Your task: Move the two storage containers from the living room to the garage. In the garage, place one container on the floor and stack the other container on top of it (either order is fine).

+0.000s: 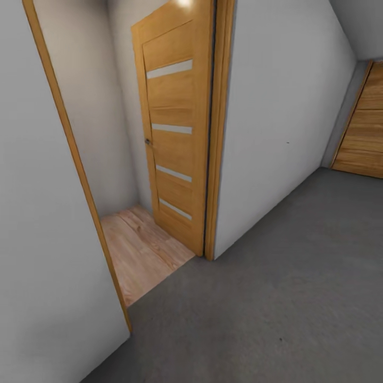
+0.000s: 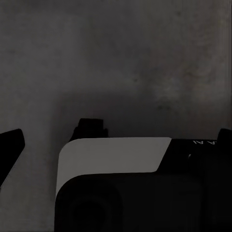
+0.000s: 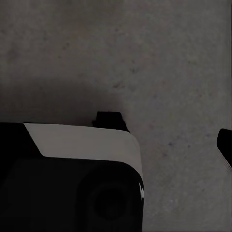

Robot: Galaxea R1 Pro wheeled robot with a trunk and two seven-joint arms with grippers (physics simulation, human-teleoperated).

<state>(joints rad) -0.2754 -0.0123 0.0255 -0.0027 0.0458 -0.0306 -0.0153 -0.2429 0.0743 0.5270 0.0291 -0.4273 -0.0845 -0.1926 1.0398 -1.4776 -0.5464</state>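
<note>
Grey concrete floor (image 1: 276, 298) lies nearest us, lower right. Beyond, centre-left, an open wooden door (image 1: 173, 127) shows plank flooring (image 1: 141, 250). Both wrist views face concrete; both hands are open.

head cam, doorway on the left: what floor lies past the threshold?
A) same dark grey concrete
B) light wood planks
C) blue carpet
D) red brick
B: past the open wooden door, the floor is light wood planks, which meet the dark grey concrete floor at the threshold.
</note>
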